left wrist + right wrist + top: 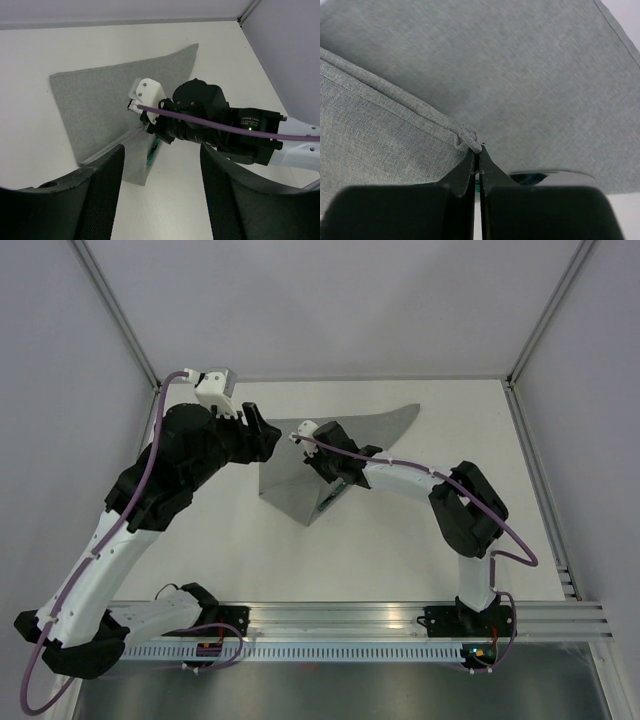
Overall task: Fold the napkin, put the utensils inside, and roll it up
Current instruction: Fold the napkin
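Note:
The grey napkin [375, 426] lies at the middle of the table, with its near part folded over into a point. It also shows in the left wrist view [95, 100] and the right wrist view [520, 70]. A dark greenish utensil handle [151, 151] peeks out from under the fold, and also shows in the top view [328, 502]. A shiny metal part of the utensils also shows. My right gripper [478, 152] is shut on a bunched hem of the napkin and holds it over the fold [322, 478]. My left gripper [160, 200] is open and empty, above the napkin's left edge [266, 432].
The white table [420, 540] is bounded by a metal frame post at the back left [120, 315] and another at the back right [545, 315]. An aluminium rail [350, 620] runs along the near edge. The right arm [250, 132] crosses over the napkin's right side.

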`<state>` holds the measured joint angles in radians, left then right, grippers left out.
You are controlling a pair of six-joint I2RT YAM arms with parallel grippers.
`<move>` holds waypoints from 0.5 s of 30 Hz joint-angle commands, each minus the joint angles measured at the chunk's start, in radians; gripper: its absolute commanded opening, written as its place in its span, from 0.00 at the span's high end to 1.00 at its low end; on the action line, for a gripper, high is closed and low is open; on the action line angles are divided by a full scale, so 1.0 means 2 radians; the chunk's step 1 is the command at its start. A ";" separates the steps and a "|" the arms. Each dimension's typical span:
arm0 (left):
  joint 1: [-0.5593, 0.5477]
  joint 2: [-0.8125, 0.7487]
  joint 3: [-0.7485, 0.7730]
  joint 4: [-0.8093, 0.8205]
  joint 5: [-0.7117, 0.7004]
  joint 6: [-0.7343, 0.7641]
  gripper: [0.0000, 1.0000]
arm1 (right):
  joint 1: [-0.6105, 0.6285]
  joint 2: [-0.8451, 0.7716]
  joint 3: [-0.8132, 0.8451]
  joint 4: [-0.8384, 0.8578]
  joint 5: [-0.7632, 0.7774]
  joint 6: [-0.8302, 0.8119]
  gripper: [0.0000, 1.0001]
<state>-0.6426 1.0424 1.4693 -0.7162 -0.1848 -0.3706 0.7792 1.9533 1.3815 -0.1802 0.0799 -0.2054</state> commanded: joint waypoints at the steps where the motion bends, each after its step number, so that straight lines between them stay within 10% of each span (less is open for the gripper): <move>1: 0.001 0.004 -0.007 0.031 0.015 0.020 0.33 | -0.021 -0.020 -0.015 0.012 -0.008 0.000 1.00; 15: 0.008 0.025 -0.037 0.056 0.038 0.018 0.33 | -0.085 -0.013 -0.028 0.029 -0.012 -0.001 1.00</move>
<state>-0.6357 1.0817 1.4044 -0.6609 -0.1429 -0.3653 0.6270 1.9511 1.3281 -0.1623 0.0601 -0.2062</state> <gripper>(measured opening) 0.670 0.013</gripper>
